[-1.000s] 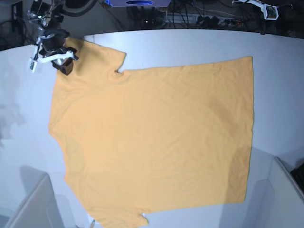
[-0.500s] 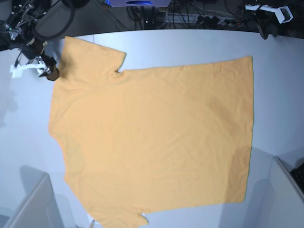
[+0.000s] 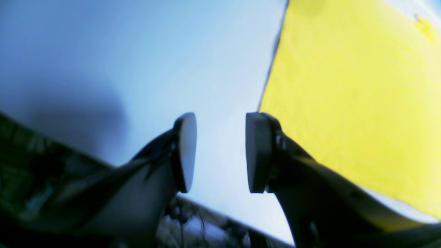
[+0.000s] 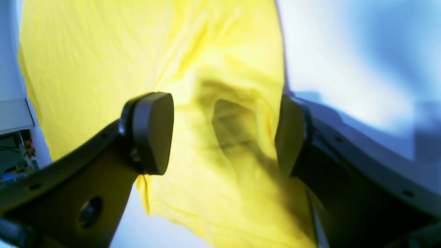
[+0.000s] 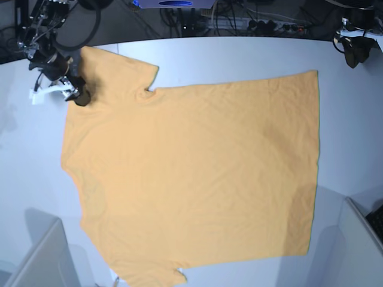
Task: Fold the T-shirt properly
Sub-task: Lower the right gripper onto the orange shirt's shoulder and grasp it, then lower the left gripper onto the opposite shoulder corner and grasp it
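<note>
showing no writing: plain t-shirt

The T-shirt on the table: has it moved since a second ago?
No. The T-shirt lies spread as before, its hem corner at the same spot on the table.

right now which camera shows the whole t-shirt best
The base view: the T-shirt lies spread flat, nearly all in frame. The right wrist view shows only a wrinkled sleeve and part of the body, the left wrist view just one corner and part of the body.
</note>
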`<state>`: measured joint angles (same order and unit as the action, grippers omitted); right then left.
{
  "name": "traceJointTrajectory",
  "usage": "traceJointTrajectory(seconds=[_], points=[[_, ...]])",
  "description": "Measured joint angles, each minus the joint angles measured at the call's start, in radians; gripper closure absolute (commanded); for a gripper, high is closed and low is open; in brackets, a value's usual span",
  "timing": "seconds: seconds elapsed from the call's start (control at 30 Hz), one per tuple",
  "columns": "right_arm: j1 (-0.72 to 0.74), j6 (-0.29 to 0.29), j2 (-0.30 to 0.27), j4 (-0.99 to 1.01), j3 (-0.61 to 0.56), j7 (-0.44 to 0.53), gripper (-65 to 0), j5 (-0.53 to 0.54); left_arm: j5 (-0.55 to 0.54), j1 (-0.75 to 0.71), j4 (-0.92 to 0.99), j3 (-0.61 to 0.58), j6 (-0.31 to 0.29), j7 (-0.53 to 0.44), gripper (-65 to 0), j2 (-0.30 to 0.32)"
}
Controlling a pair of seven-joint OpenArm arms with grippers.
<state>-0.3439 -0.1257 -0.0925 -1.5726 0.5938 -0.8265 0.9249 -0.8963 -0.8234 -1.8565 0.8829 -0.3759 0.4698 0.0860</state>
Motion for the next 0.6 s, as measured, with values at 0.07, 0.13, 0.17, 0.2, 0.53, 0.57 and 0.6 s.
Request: traceJointTrajectory(seconds=[0.07,0.13,0.17,0.2,0.53,0.57,0.6], points=[[-0.023,-0.004,0.000,-0.008,-0.020,0.014,-38.3,0.011,0.001,0.066,0.051,0.059,-0.059,0.107,-23.2,-0.018],[-0.032,-0.006,0.000,-0.009,-0.029,0.018,-36.3,0.011,0.005,0.117,0.103,0.103,-0.108,0.174,-23.2,-0.018],[-0.031,-0.006,-0.001,-0.008,-0.032,0.018,-35.9,0.010,0.005,0.132,0.122,0.115,-0.142,0.190,-23.2,-0.016],[-0.032,-0.006,-0.001,-0.006,-0.033,0.018,-34.7,0.011,0.003,0.145,0.139,0.124,-0.157,0.197,-23.2,-0.015],[-0.037,-0.001,-0.001,0.005,-0.038,-0.060,0.0,0.000,0.005,0.232,0.291,0.038,-0.172,0.208,-22.7,-0.014],[-0.032,-0.001,0.000,0.004,-0.037,-0.082,0.0,0.000,0.004,0.243,0.303,0.034,-0.173,0.208,-22.7,-0.017],[-0.027,-0.001,0.000,0.004,-0.037,-0.100,0.0,0.000,0.005,0.251,0.315,0.031,-0.173,0.208,-22.5,-0.017]])
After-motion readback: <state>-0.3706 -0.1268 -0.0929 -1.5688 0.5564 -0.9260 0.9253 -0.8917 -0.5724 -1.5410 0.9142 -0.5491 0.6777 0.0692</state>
